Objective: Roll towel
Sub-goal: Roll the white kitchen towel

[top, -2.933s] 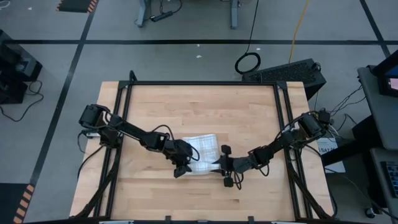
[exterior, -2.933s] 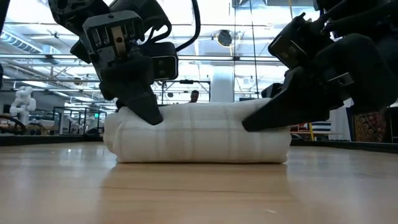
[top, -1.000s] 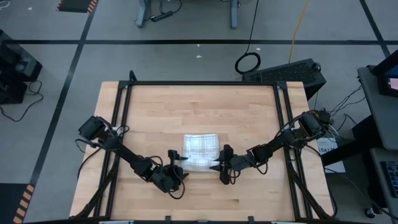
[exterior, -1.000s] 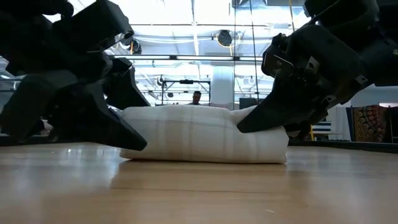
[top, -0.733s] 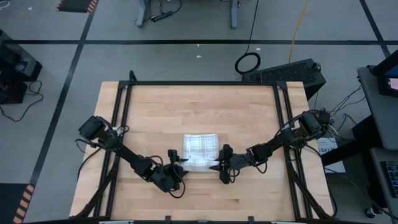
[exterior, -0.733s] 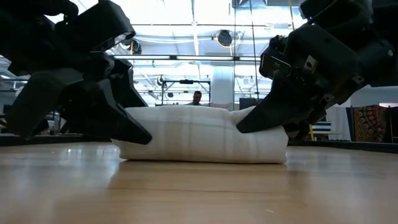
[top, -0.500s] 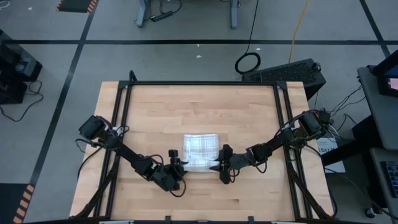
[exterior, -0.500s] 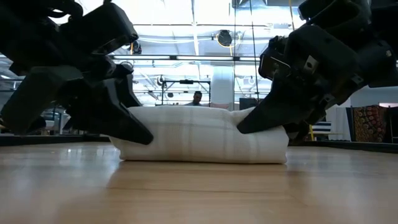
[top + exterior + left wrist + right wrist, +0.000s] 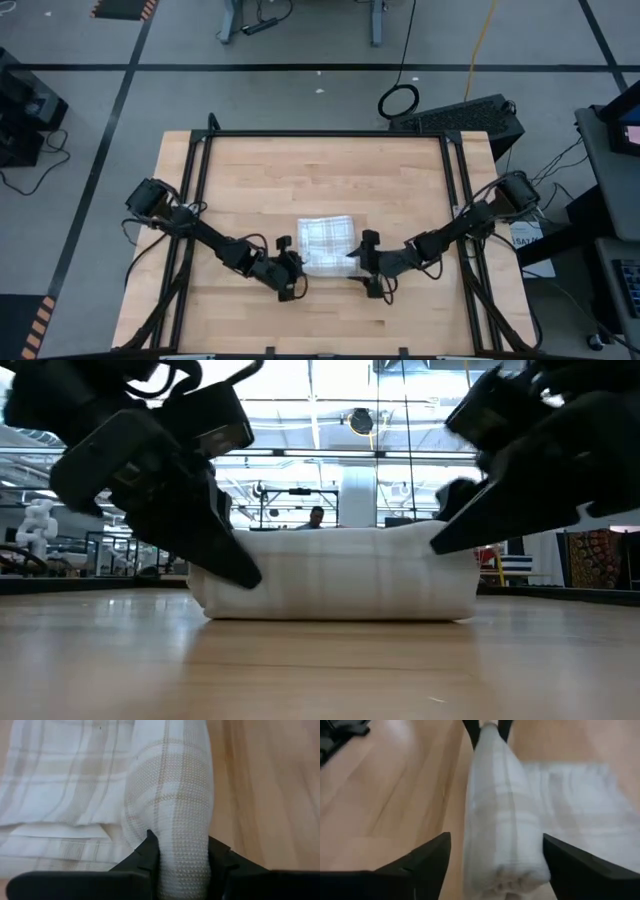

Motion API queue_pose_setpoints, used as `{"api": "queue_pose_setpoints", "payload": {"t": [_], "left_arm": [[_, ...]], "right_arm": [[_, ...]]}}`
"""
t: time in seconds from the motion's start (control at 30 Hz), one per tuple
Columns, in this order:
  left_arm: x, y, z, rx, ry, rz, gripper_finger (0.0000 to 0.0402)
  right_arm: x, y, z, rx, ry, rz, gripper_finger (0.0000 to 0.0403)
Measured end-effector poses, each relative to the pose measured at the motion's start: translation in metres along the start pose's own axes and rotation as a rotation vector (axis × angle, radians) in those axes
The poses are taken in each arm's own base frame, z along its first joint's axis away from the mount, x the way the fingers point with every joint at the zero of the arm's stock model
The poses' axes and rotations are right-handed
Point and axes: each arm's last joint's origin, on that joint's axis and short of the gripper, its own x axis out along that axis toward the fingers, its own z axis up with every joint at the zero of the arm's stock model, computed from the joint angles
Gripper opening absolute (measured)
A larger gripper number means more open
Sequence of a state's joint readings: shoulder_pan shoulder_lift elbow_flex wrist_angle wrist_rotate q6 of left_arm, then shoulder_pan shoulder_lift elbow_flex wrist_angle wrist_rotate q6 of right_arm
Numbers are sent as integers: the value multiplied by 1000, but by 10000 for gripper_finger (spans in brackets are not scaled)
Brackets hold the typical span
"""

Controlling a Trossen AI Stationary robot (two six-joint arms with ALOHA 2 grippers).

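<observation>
The white thin cloth towel with a grey-tan plaid grid (image 9: 326, 243) is lying partly rolled near the middle of the pale wooden bench (image 9: 320, 170), its rolled edge facing the arms. The left end effector (image 9: 183, 851), which was standing wide beside the roll a second ago, is now pinching the roll's left end between its dark fingers (the cloth is bulging up between them in the left wrist view). The right end effector (image 9: 495, 855), which was clamping the right end, is now spreading wide with the roll's end sitting loose between its fingers. The grip is passing from right to left, so the right is probably resetting for another turn.
</observation>
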State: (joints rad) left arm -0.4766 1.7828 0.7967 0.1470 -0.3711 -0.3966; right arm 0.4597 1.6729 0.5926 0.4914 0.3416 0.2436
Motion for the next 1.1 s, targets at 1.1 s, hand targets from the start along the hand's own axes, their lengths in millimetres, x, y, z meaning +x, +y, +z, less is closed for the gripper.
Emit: {"api": "queue_pose_setpoints", "payload": {"t": [1.1], "left_arm": [[19,60,18,-343,215,-411,93]], "right_arm": [[-3,39,-19,-297,-84,-130,319]]}}
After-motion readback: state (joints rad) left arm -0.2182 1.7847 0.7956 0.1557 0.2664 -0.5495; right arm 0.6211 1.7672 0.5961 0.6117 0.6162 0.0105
